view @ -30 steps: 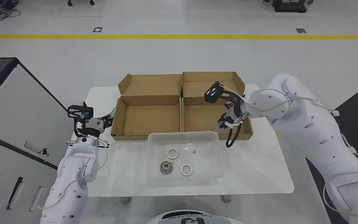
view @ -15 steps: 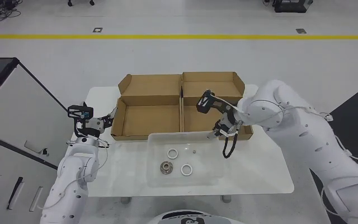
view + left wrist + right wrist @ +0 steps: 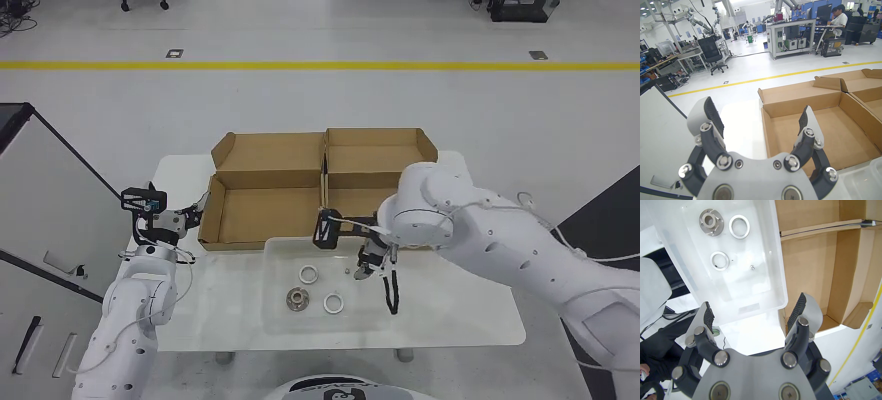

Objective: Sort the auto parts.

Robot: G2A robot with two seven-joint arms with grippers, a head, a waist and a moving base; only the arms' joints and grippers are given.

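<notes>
Hovering above the end of the clear tray (image 3: 780,275) with the right claw (image 3: 755,306) spread wide and gripping nothing, forearm stretched low across the desk (image 3: 450,300). Just beyond the fingertips, down inside the tray: a tiny screw (image 3: 752,267) nearest, then a metal ring (image 3: 719,260), a second ring (image 3: 739,226) and a flanged hub (image 3: 711,222) farthest, each lying apart. Over at the left claw (image 3: 758,109), same story: parted, empty, held level beside the desk's edge, open cardboard box (image 3: 810,128) straight ahead.
</notes>
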